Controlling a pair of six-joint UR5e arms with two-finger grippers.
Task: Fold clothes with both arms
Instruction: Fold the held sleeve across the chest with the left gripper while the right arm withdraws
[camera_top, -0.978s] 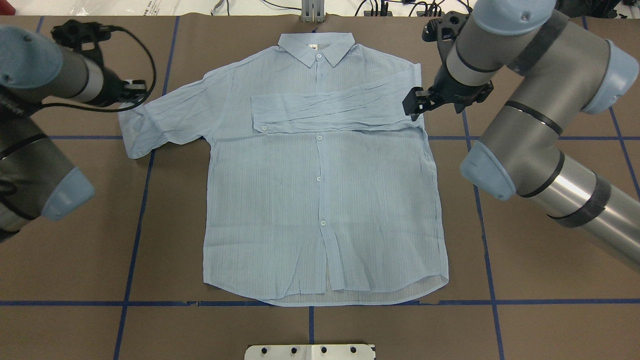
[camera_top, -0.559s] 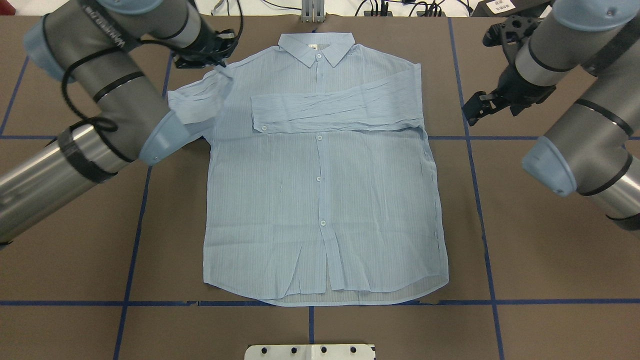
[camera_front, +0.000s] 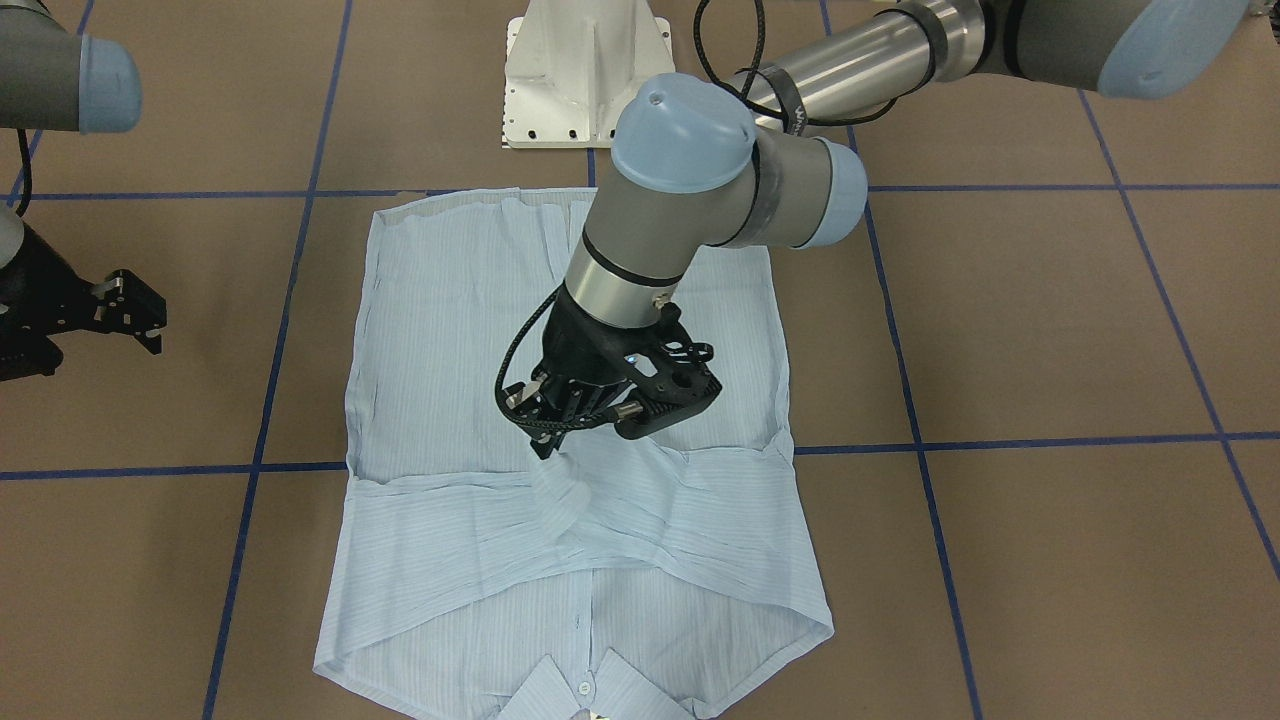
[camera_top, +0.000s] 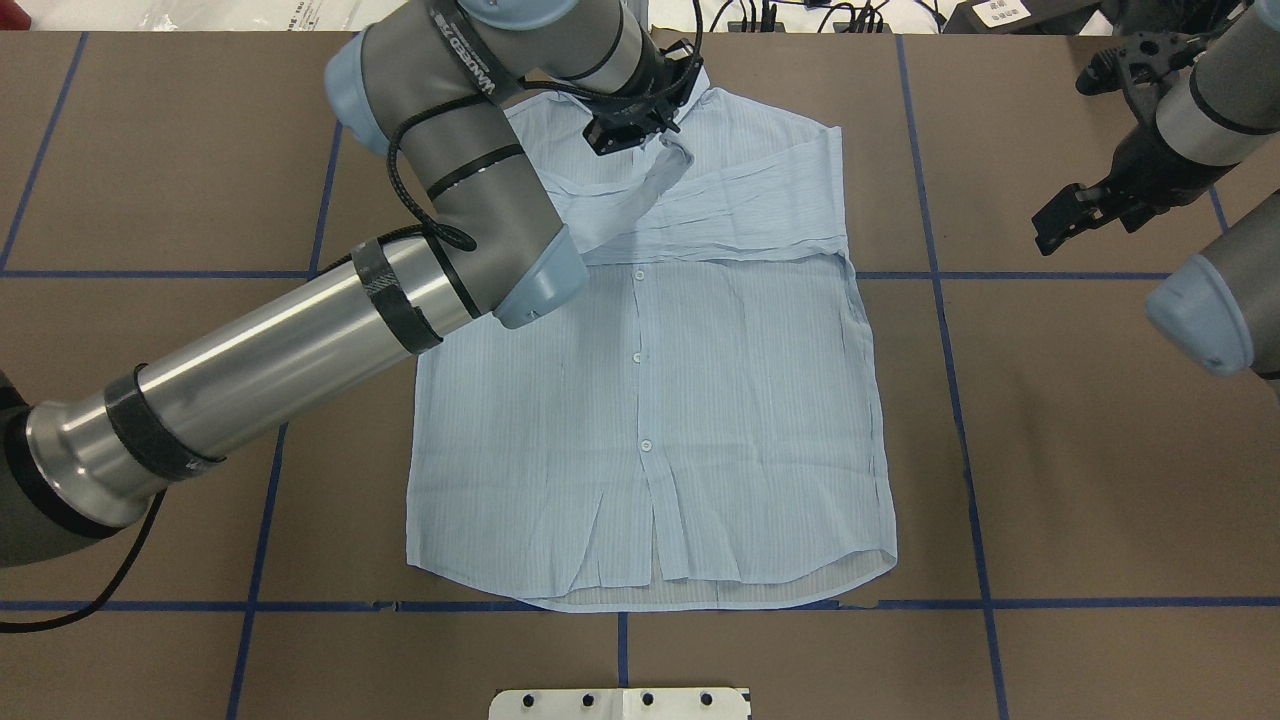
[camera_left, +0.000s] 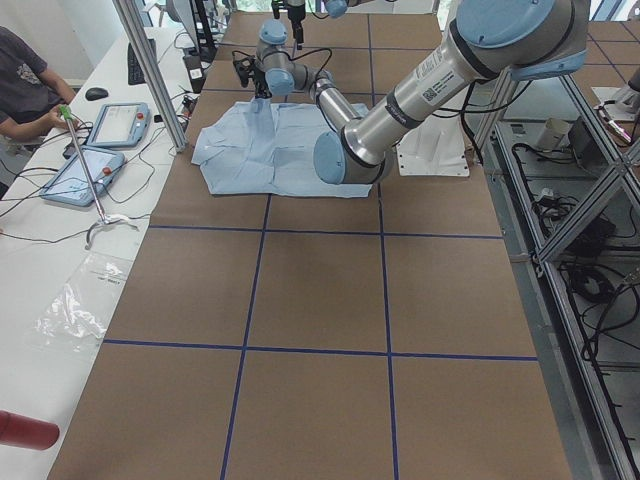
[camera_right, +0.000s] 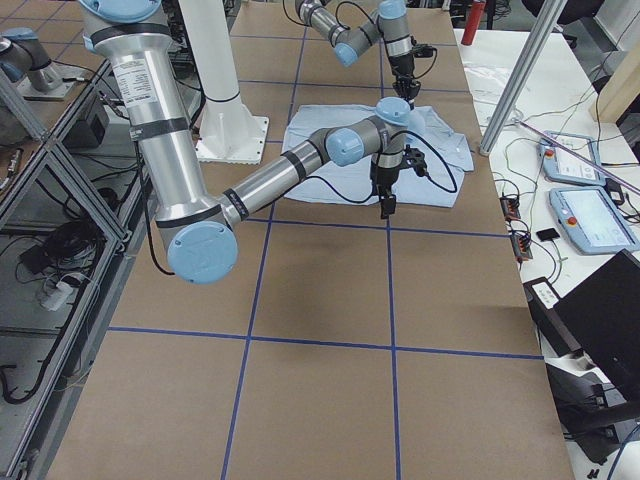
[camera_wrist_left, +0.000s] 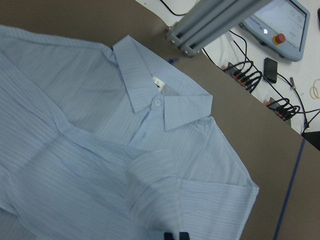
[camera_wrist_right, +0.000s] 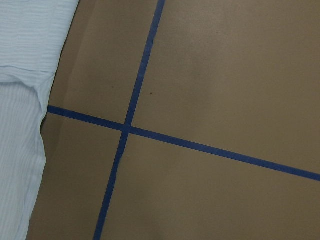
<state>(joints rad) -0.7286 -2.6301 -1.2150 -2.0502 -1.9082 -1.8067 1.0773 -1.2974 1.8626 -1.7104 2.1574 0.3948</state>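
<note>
On the brown desk (camera_top: 1050, 450) the shirt (camera_top: 700, 400) lies flat, collar tag (camera_wrist_left: 156, 83) unreadable, left claw (camera_front: 548, 447) clamped on its lifted sleeve (camera_front: 562, 492), right claw (camera_front: 135, 312) apart, off the fabric.

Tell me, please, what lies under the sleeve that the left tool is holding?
Beneath the held sleeve, pinched in the left tool, lies part of the other sleeve, folded across the shirt chest. The buttons under both sleeves are covered.

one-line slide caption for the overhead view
Left claw holds one sleeve over the shirt; right claw hangs clear.
</note>
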